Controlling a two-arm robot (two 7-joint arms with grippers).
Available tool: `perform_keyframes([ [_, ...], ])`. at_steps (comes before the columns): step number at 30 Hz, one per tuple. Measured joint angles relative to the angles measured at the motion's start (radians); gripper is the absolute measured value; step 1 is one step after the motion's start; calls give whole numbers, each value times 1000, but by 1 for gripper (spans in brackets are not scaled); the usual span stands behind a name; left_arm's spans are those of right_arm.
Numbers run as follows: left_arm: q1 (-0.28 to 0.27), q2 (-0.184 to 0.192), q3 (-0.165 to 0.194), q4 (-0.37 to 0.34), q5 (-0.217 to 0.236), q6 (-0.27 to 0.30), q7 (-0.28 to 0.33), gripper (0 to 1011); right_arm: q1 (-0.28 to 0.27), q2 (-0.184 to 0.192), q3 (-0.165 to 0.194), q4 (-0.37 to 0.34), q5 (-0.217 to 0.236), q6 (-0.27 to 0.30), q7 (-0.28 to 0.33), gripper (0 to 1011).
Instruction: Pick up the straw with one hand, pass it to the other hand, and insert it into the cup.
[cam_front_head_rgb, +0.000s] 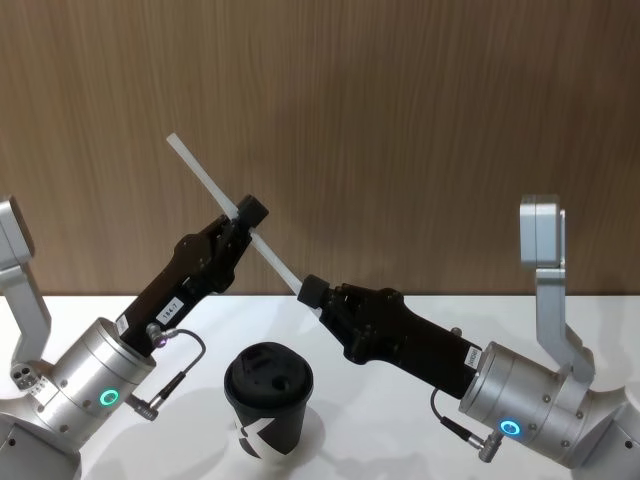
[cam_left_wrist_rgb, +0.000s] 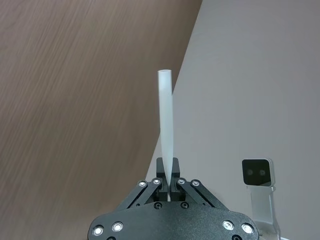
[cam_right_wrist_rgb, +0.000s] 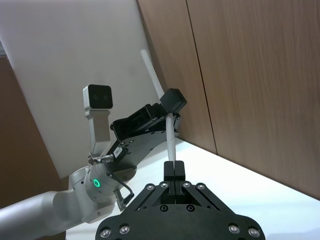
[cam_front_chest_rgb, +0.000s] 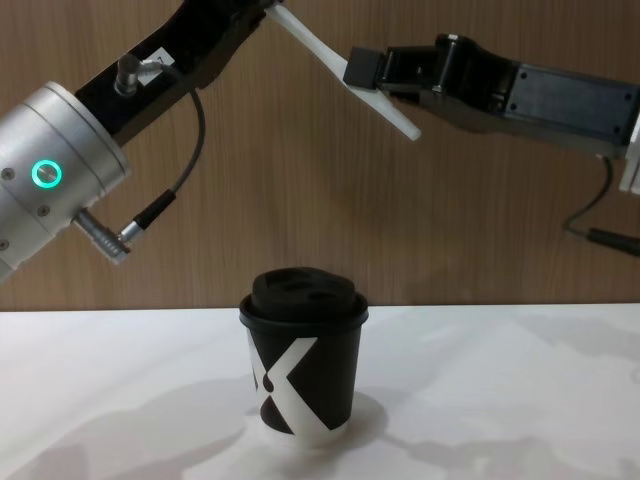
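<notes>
Left gripper (cam_front_head_rgb: 243, 216): fingers pressed onto the straw (cam_front_head_rgb: 205, 175) about mid-length, high in the air above and behind the cup (cam_front_head_rgb: 268, 400). Right gripper (cam_front_head_rgb: 310, 291): pinching the same straw near the lower end, with a short stub poking past the fingertips in the chest view. Straw slanted, upper end up toward the robot's left, lower end toward the right, well apart from the table (cam_front_chest_rgb: 500, 390). Cup upright on the table below and between the two arms, lid (cam_front_head_rgb: 268, 373) on, touched by neither gripper. Probably mid-handover, with two grips on one straw. To do well: confirm a firm left pinch first, then spread the right fingers wide and back off straight along the arm's own line, with no drag or twist on the straw. Mid-length hold judged useful, leaving plenty of free straw below for the lid. Hard to make out: the lid's opening, dark recesses on a dark dome, exact hole not tellable. Upper straw end and left fingertips cut off at the top of the chest view. Right pad contact partly masked by the fingertip block.
</notes>
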Motion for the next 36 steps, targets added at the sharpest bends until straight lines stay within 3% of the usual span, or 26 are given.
perform_keyframes([
  [10, -3, 9, 9, -7, 5, -13, 13, 5, 0, 0, 0, 0, 0, 0, 0, 35],
  [16, -5, 13, 16, -10, 11, -22, 14, 5, 0, 0, 0, 0, 0, 0, 0, 207],
  [17, -5, 14, 17, -11, 12, -25, 14, 5, 0, 0, 0, 0, 0, 0, 0, 280],
  [21, -5, 18, 21, -13, 15, -30, 16, 5, 0, 0, 0, 0, 0, 0, 0, 353],
  [36, -6, 49, 34, -36, 59, -49, 48, 5, -4, 2, 4, -2, 4, -9, -3, 829],
])
